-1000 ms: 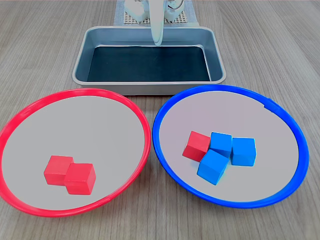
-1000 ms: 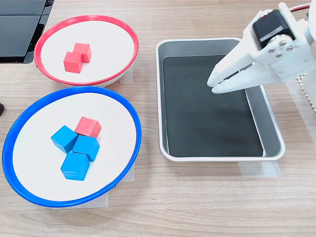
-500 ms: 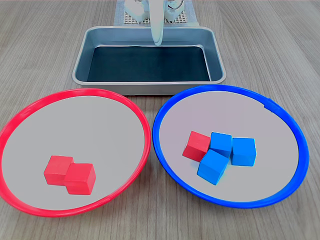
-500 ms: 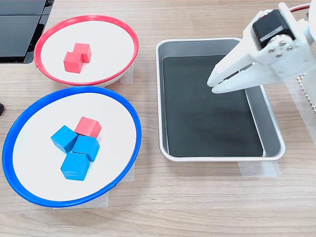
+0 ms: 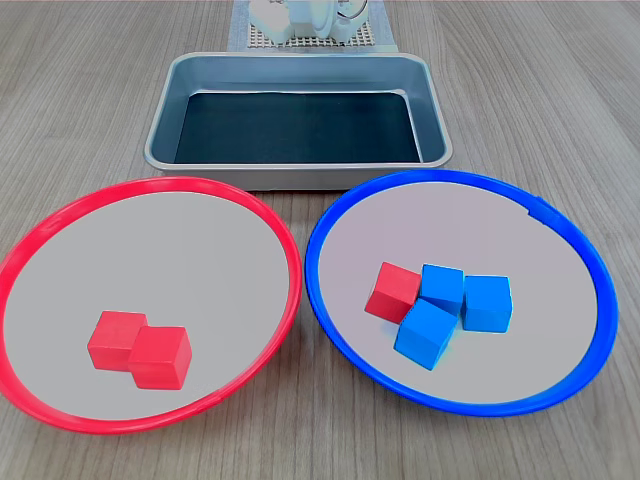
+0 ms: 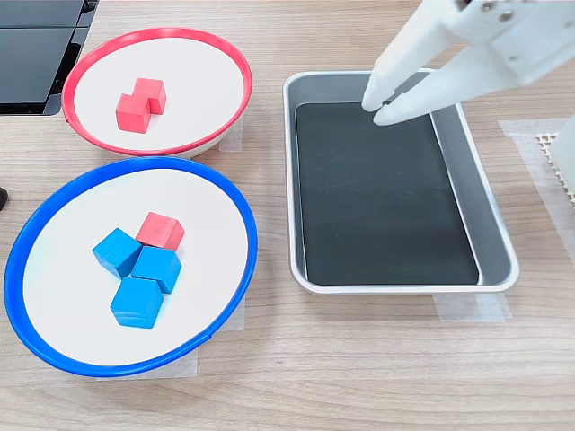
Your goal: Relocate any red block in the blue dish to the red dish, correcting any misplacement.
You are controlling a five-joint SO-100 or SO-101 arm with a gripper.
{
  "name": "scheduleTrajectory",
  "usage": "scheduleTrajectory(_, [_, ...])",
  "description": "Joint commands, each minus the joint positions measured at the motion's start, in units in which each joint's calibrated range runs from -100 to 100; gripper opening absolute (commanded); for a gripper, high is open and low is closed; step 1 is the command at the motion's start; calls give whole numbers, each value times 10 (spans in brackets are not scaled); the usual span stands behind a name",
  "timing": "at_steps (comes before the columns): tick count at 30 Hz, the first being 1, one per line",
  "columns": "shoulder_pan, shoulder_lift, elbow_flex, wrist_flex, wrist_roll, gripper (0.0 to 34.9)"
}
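Toward nine o'clock of the blue cubes (image 5: pixel 447 305), the red block (image 5: pixel 392 291) rests in the blue dish (image 5: pixel 330 215), pressed against two of them, its nine o'clock faces free in the first exterior view. The red dish (image 5: pixel 60 215) already carries two red cubes (image 5: pixel 138 349). Over the metal tray (image 6: pixel 490 229), the tool (image 6: pixel 377 101) hangs with its tips nearly together and empty in the second exterior view, well apart from both dishes. The block looks light, stiff and smooth-sided, so it should lift easily; a grip across its free flat faces, clear of the blue neighbours, seems safest, since a corner pinch could let it slip or twist.
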Motion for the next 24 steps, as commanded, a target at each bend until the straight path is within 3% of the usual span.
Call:
scheduleTrajectory(1, [-6,233,-223,-20,-29,3])
scheduleTrajectory(5, [-6,417,-382,-35,-67,3])
scheduleTrajectory(15, [-28,666,-605,-35,-144,3])
scheduleTrajectory(24, [-66,769,-684,-16,-183,50])
